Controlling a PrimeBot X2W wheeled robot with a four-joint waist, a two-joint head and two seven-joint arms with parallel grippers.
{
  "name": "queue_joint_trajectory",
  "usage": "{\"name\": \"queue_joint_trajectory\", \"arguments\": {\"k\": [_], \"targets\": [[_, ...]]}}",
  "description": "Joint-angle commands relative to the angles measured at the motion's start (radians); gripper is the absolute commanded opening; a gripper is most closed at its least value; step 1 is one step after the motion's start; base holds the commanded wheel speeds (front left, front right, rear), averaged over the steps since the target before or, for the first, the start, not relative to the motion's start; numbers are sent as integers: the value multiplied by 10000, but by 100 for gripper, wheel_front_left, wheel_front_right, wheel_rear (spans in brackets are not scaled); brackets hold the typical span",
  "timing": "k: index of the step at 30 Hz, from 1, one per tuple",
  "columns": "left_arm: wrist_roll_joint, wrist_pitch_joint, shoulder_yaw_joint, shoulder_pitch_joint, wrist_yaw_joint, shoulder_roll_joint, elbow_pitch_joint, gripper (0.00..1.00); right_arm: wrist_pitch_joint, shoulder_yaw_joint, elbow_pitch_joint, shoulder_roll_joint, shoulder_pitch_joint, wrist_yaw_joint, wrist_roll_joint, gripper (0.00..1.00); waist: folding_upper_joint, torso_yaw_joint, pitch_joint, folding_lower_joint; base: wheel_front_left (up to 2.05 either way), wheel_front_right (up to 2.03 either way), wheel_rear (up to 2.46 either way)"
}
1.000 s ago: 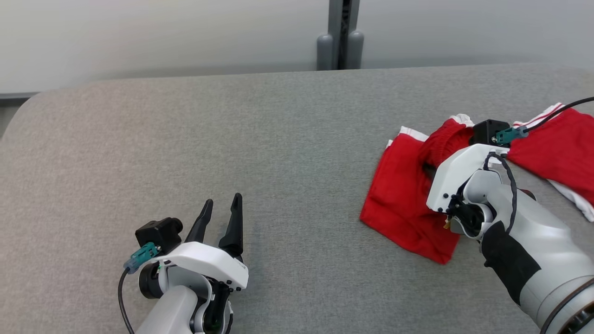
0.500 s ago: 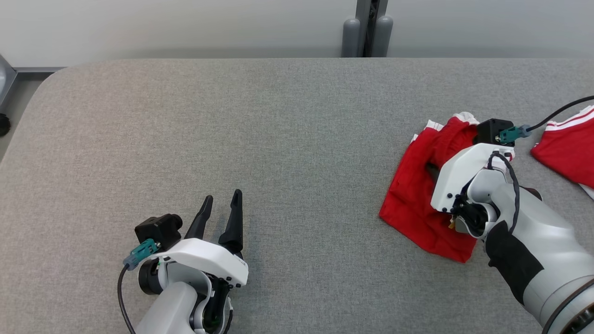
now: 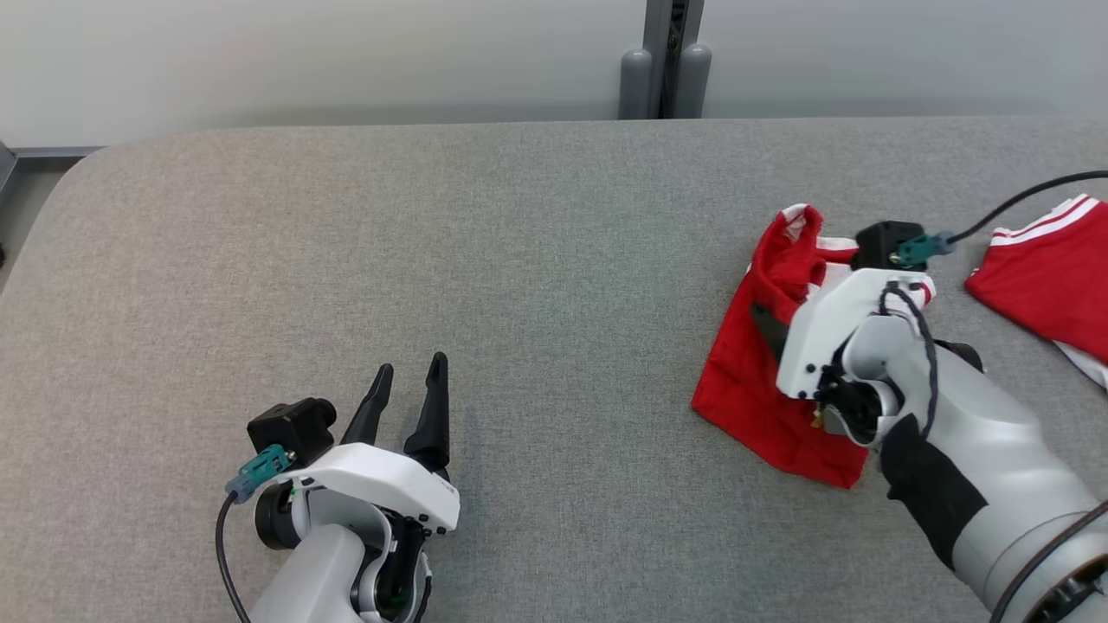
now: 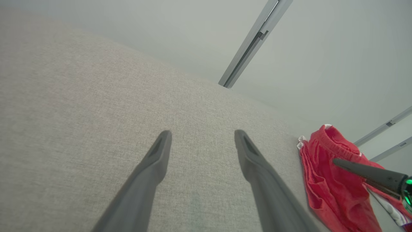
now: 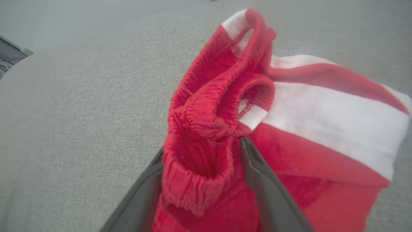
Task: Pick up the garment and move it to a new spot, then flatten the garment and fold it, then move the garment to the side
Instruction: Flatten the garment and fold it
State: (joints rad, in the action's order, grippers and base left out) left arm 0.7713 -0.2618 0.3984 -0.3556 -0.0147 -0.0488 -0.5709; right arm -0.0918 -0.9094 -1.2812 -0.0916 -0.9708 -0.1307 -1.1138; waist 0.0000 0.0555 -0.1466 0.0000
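The garment (image 3: 740,381) is a pair of red shorts with white stripes, lying crumpled at the right of the grey table (image 3: 519,260). Its elastic waistband (image 5: 219,106) stands bunched up. My right gripper (image 3: 779,322) is down on it. Its jaws stand open, and a fold of waistband sits loosely between the fingers (image 5: 257,174). The left wrist view shows the garment (image 4: 325,180) at the right, with one right finger (image 4: 363,170) over it. My left gripper (image 3: 409,368) rests open and empty at the front left, its fingers (image 4: 154,167) over bare table.
A second red piece with white stripes (image 3: 1047,285) lies at the table's right edge, a small gap away from the garment. A grey post (image 3: 662,61) stands behind the far edge. The table's rounded far-left corner (image 3: 78,164) is in view.
My right gripper has opened on the waistband. The garment still lies apart from the other red piece. The camera shifted; the left arm has kept still.
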Motion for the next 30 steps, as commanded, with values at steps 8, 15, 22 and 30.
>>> {"name": "queue_joint_trajectory", "arguments": {"k": [8, 15, 22, 30], "targets": [[-79, -34, -11, -104, -5, -48, 46, 100, -108, -314, 831, 89, 277, -5, 115, 100, 0, -4, 27, 0, 0, 0, 0], [-120, -34, -25, -66, 9, -48, 52, 100, 176, -591, 1625, -24, 381, -5, 213, 100, 0, 117, -62, 0, 0, 0, 0], [-155, -34, -99, -52, 12, -47, -38, 100, 68, -925, 2573, -143, 668, -5, 45, 100, 0, 106, 48, 0, 0, 0, 0], [-174, -34, -198, 163, -8, -47, -42, 100, 958, -670, 3625, -656, 894, -5, -365, 100, 0, -137, 428, 0, 0, 0, 0]]}}
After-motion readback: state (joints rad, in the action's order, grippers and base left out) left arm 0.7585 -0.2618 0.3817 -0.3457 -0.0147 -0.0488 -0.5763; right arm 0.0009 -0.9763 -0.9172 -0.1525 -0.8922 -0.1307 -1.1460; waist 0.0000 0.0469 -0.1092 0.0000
